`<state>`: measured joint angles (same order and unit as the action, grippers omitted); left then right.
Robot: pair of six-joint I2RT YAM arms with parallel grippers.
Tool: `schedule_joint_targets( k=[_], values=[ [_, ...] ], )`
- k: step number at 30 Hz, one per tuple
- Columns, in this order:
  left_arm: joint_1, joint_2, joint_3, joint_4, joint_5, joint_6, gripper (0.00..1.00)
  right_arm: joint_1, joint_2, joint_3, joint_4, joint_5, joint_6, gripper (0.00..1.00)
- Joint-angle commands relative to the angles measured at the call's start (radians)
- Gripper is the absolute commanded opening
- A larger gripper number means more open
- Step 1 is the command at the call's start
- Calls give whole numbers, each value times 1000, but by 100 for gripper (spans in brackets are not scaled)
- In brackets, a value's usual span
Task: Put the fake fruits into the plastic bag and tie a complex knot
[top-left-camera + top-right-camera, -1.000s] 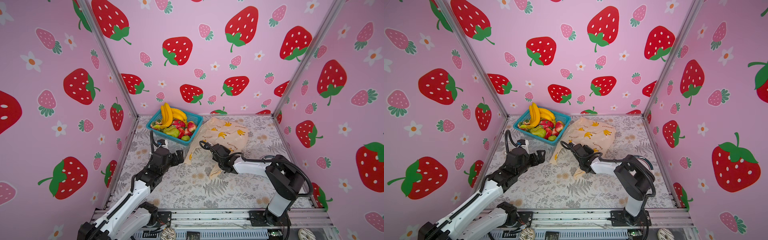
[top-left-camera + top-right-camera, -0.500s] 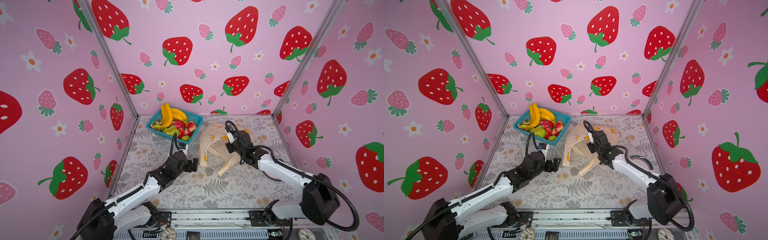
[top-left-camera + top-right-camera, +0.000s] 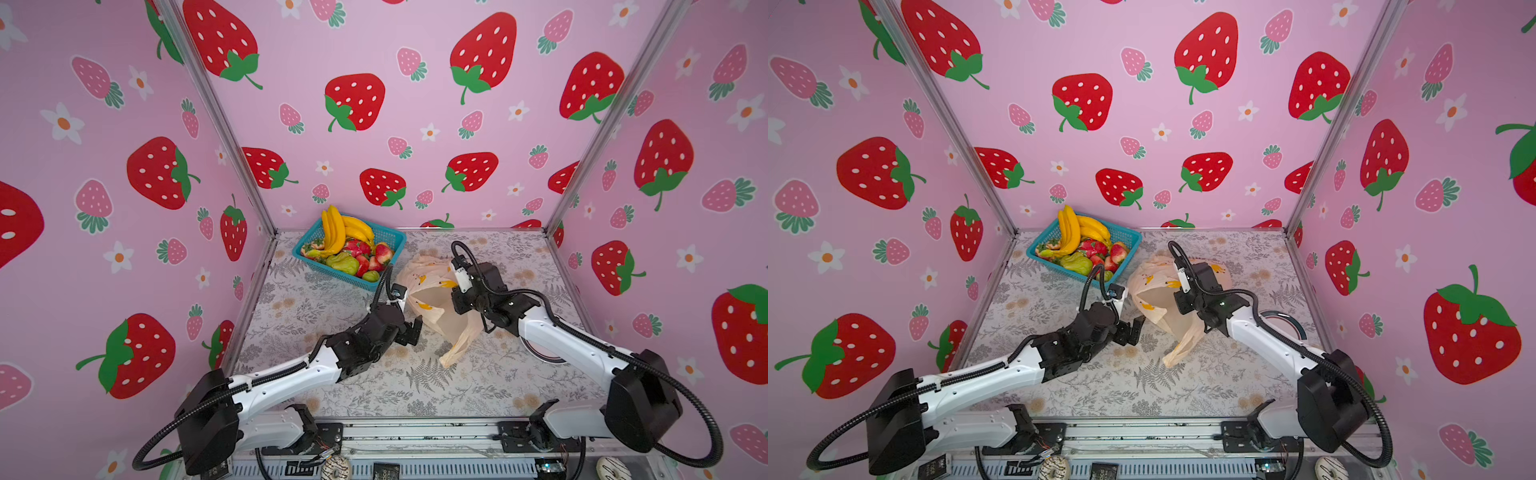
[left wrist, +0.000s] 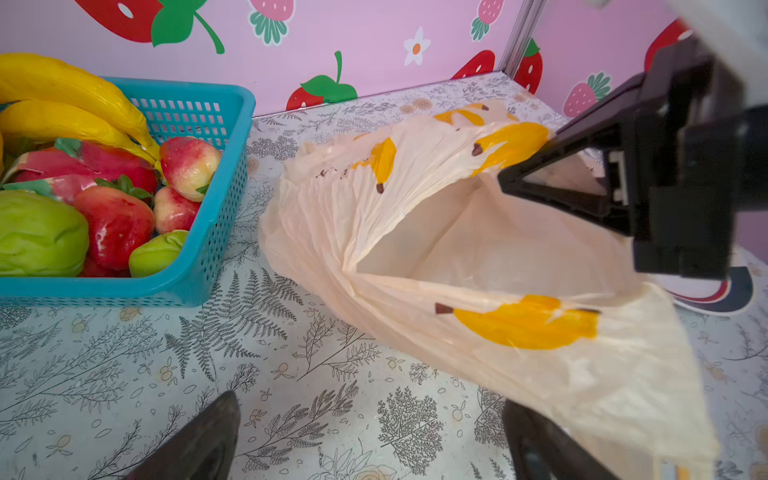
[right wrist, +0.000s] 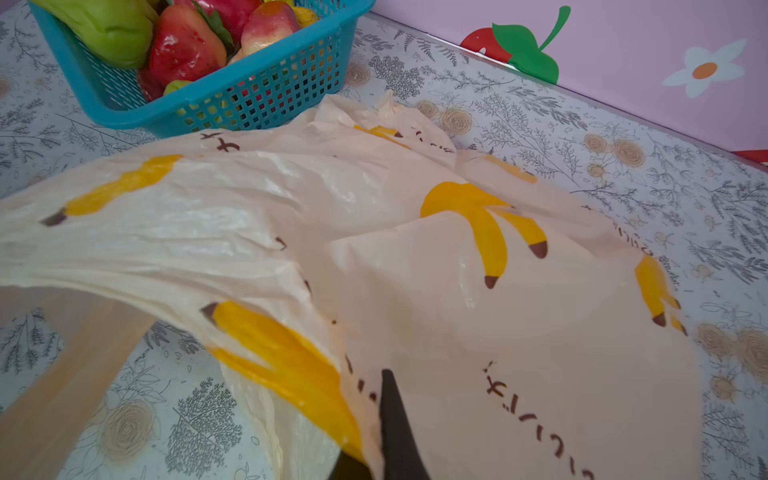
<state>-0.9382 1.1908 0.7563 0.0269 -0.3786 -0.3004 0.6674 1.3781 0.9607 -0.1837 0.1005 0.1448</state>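
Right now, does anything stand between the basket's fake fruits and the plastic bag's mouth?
Nothing visible beyond the wall of the teal basket; bare table lies between it and the plastic bag, whose mouth the right gripper holds open.

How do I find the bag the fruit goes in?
Find the teal basket by the back wall. Just right of it lies the plastic bag. It's the only thin, peach thing, printed with little yellow bananas.
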Motion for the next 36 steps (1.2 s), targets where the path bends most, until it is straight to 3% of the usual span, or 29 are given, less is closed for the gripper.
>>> schedule_joint_targets(
  k=[1,4,9,14,17,20,24,36],
  values=[
    [-7,-93,-20,72,50,-14,99,-6,36,28,-25,-21,31,0],
    [-8,-174,-98,174,112,-7,99,-6,52,35,-25,-24,36,0],
    [-8,-259,-192,301,85,-2,99,-8,56,48,-24,-42,53,0],
    [-7,-86,-16,72,-33,21,99,-8,47,50,-13,-101,98,0],
    [-10,45,46,49,-82,44,99,-9,37,50,-16,-119,125,0],
    [-7,140,75,64,-204,44,100,-10,23,49,-33,-127,135,0],
    [19,212,68,91,-270,38,89,-29,-24,46,-77,-102,122,0],
    [98,225,4,143,-128,28,50,-100,-115,24,-72,-259,122,0]
  ],
)
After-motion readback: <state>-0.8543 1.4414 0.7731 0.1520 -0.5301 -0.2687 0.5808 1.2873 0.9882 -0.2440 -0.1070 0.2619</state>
